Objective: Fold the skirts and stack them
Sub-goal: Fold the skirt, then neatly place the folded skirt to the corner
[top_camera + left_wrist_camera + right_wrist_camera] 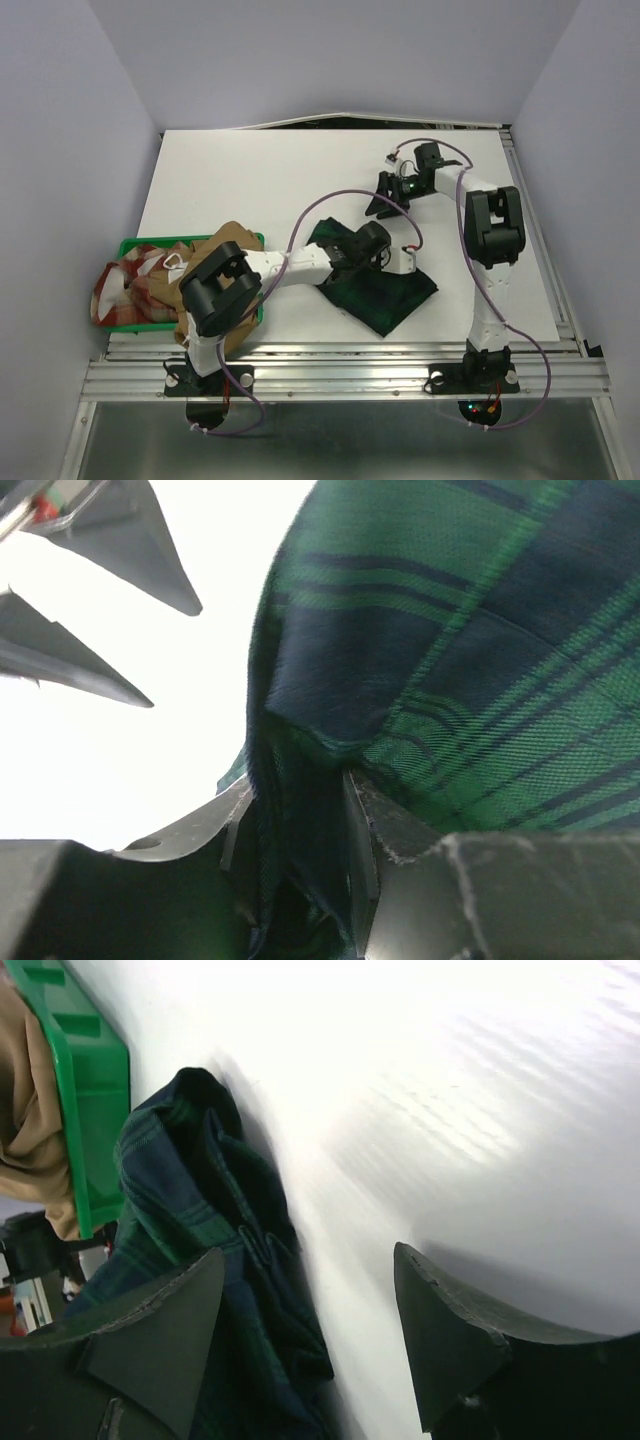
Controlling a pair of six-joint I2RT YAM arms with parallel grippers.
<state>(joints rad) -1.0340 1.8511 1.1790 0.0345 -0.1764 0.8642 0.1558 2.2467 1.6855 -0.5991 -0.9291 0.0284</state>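
top view: the tartan skirt [385, 290] lies rumpled on the tabletop [250, 170], well right of the tray [150, 241]. the tan skirt [225, 245] and red-checked skirt [125, 290] are heaped in and over the tray. the left fingers [392, 258] are down on the tartan skirt; the right fingers [381, 207] hang spread just past it.

left wrist: the left fingers [362, 840] stand partly open around a bunched fold of tartan.

right wrist: the right fingers [440, 1340] stand apart, holding nothing, over bare tabletop [450, 1110]; the tartan skirt [190, 1190] lies between them and the tray [95, 1080].

the cloth looks soft, light and limp, so it will likely sag and drag. taking it at two edge corners should spread it flat.
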